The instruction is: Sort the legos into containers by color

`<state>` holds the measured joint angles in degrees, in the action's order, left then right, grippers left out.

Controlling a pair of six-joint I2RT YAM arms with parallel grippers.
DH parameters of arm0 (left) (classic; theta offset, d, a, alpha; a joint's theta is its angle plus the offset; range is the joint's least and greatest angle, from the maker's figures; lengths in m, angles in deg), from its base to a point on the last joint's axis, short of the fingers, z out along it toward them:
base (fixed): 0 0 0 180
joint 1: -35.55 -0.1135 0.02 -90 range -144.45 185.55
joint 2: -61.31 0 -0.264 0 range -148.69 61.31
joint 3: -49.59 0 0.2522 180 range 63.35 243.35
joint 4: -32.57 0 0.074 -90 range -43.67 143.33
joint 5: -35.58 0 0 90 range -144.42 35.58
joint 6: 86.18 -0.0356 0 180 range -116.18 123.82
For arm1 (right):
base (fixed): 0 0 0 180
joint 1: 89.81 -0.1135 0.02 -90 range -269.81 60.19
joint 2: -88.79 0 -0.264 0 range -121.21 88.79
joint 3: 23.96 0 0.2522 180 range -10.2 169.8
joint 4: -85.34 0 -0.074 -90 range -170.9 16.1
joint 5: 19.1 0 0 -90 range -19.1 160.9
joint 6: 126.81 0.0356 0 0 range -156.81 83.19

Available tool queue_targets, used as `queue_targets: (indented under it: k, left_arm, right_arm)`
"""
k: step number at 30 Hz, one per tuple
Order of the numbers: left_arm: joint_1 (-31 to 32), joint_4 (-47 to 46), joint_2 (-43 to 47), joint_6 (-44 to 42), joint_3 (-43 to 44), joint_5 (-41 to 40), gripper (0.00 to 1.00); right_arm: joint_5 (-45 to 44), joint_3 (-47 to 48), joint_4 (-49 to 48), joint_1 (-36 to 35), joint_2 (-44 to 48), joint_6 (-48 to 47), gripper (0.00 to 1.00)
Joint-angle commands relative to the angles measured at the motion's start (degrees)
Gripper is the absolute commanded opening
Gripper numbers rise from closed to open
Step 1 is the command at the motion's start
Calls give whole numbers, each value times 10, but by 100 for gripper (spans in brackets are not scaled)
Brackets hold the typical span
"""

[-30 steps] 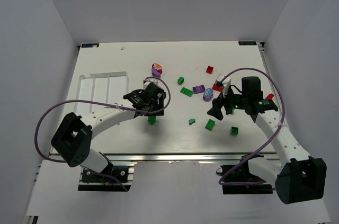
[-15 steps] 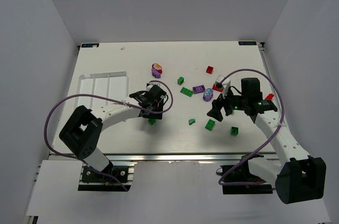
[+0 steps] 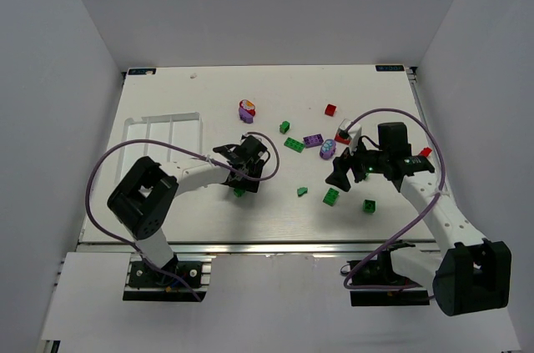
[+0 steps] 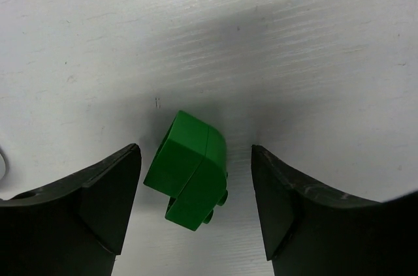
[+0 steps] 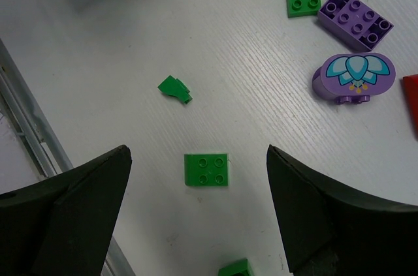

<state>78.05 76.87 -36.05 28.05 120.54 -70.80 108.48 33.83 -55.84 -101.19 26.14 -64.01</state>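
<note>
Green lego [image 4: 189, 171] between wide-spread left gripper [image 4: 194, 153] jaws, barely visible from above, perhaps tilted, right gripper [image 5: 197, 153] wide.

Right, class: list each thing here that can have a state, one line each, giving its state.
Left end effector: open, gripping nothing.
Green brick in its gap: tipped on its side, untouched.
Right end effector: open, gripping nothing.
Square green brick below it: flat, studs up, loose.
Tray: no bricks visible in it.
</note>
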Motion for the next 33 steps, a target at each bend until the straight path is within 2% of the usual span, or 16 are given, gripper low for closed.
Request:
queue_targets:
  k: [1, 8, 11, 12, 14, 15, 17, 18, 20, 22, 24, 25, 28, 29, 31, 33]
  left_arm:
    - [2, -7, 2, -19, 11, 7, 77]
    - [2, -15, 4, -21, 6, 6, 64]
    - [2, -15, 3, -18, 6, 3, 51]
    - [2, -15, 3, -15, 7, 4, 42]
    - [2, -15, 9, -8, 15, 15, 33]
    - [1, -25, 16, 14, 22, 32, 24]
    - [2, -32, 22, 27, 29, 43, 22]
    - [1, -50, 31, 56, 34, 66, 16]
    - [1, -71, 41, 91, 46, 87, 9]
    - [2, -127, 58, 183, 50, 120, 1]
    - [1, -198, 52, 289, 54, 157, 0]
    - [2, -197, 39, 329, 74, 163, 0]
    - [2, -192, 24, 407, 120, 163, 0]
    - [3, -173, 3, 438, 146, 189, 0]
    - [8, -202, 1, 482, 145, 202, 0]
    - [10, -226, 6, 504, 134, 211, 0]
  right_arm:
    - [5, 14, -14, -3, -2, 0, 89]
    - [9, 11, -14, -2, -5, 1, 89]
    - [12, 11, -13, -2, -5, 1, 89]
    - [12, 10, -13, -2, -5, 1, 89]
    - [20, 9, -9, -3, -2, 1, 88]
    - [33, 11, -1, -4, -2, 4, 89]
    - [49, 16, 4, -6, -4, 10, 88]
    - [65, 18, 5, -10, -4, 39, 88]
    - [81, 23, -4, -18, -5, 84, 86]
    - [90, 23, -54, -40, -1, 202, 81]
    - [40, 35, -114, -77, -10, 331, 79]
    - [-5, 63, -121, -90, -26, 393, 81]
    - [-109, 107, -133, -139, -77, 445, 84]
    - [-124, 109, -148, -152, -85, 465, 85]
    - [-155, 112, -159, -162, -110, 517, 85]
    - [-176, 120, -171, -163, -121, 523, 85]
